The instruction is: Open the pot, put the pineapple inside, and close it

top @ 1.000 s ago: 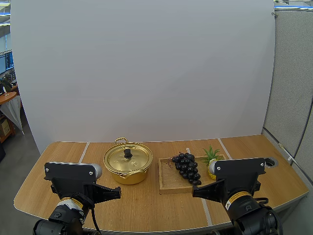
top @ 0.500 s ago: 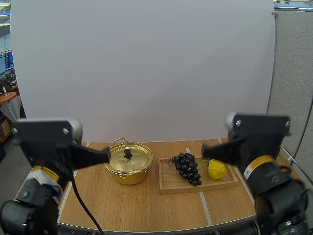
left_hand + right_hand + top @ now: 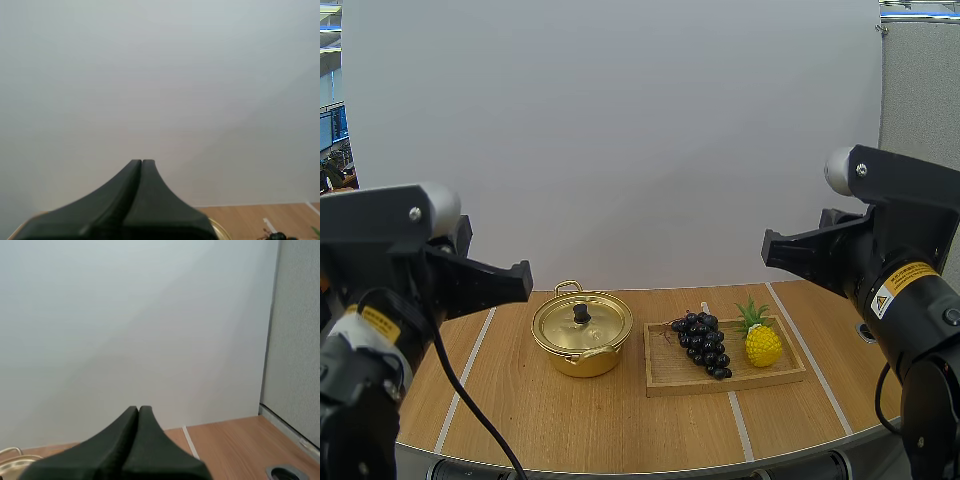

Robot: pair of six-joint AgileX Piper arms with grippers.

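Pot [image 3: 582,335], lid [image 3: 582,322] on, sits on the table [image 3: 620,430]; pineapple [image 3: 762,344] lies to the pot's right on the wooden tray [image 3: 665,378], past the grapes [image 3: 704,343]; left fingers [image 3: 135,175], shut empty, hang high left of the pot, nearer its lid than the right fingers [image 3: 131,420], also shut empty.

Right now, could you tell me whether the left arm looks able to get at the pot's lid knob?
Probably yes. The knob stands clear on the lid. Nothing lies between it and the left claw, which hangs shut up left of the pot. The grapes sit apart on the tray.
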